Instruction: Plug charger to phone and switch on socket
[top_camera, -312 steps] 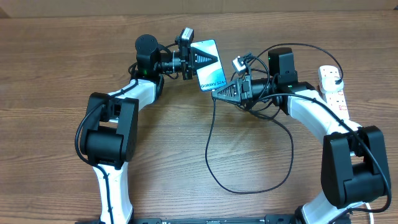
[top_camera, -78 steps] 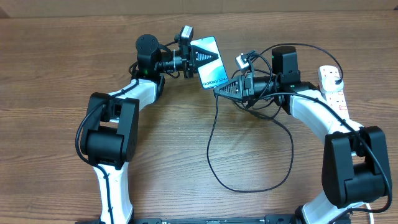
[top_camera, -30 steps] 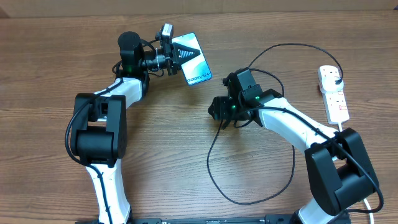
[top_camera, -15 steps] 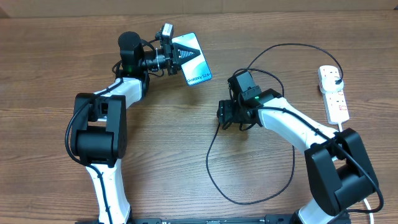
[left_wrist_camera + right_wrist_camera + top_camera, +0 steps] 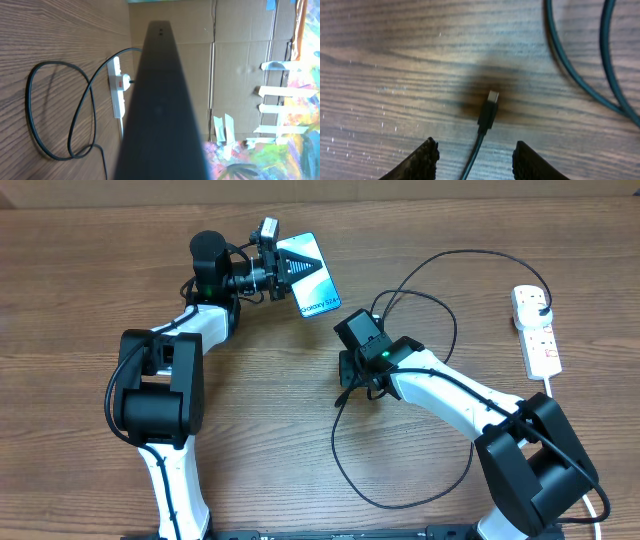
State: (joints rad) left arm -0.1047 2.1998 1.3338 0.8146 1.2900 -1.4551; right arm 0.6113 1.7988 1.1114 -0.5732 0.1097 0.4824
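The phone [image 5: 312, 273], light blue screen up and tilted, is held off the table at the back by my left gripper [image 5: 283, 268], which is shut on it. In the left wrist view its dark edge [image 5: 160, 95] fills the middle. The black charger cable [image 5: 400, 480] loops over the table. Its small connector tip [image 5: 489, 111] lies flat on the wood. My right gripper [image 5: 476, 160] points down at it, open, one finger on each side of the cable just behind the tip; it also shows in the overhead view [image 5: 349, 378]. The white socket strip [image 5: 537, 335] lies at the far right with the white plug [image 5: 541, 301] in it.
The cable's big loop [image 5: 460, 380] runs under and around my right arm. The strip and cable also show in the left wrist view [image 5: 118, 85]. Cardboard walls stand behind the table [image 5: 240, 60].
Earlier my right gripper was up beside the phone. It has since dropped to the table, and in the last second it swung left over the cable end. The left arm shifted left, then held still.
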